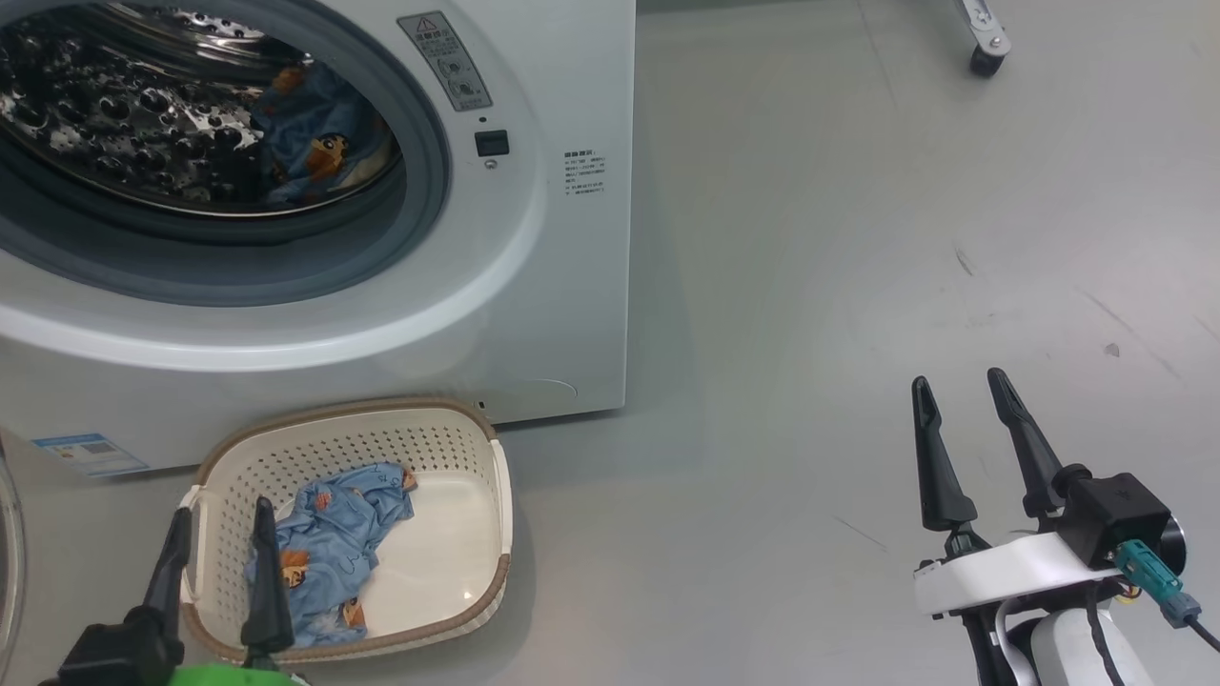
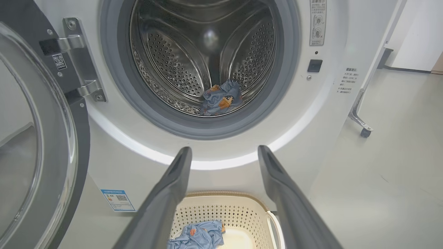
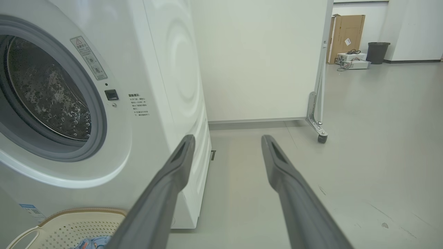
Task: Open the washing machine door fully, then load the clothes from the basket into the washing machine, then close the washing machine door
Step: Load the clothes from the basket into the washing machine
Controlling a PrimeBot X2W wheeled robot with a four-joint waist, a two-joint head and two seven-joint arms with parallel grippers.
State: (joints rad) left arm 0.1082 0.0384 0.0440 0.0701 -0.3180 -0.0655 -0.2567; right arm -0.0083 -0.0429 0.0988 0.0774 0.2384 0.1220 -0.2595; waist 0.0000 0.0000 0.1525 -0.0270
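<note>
The white washing machine (image 1: 553,286) stands with its door (image 2: 38,138) swung wide to the left. One piece of light blue printed clothes (image 1: 319,143) lies in the steel drum (image 2: 193,52). More of the blue clothes (image 1: 329,548) lies in the cream basket (image 1: 457,448) on the floor before the machine. My left gripper (image 1: 221,514) is open, hovering over the basket's near left rim, with nothing between its fingers. My right gripper (image 1: 961,383) is open over bare floor, well right of the machine.
Grey floor spreads to the right of the machine. A wheeled foot of a white partition (image 1: 986,43) stands at the back right. Farther off sit a cardboard box (image 3: 347,33) and a dark bin (image 3: 377,52).
</note>
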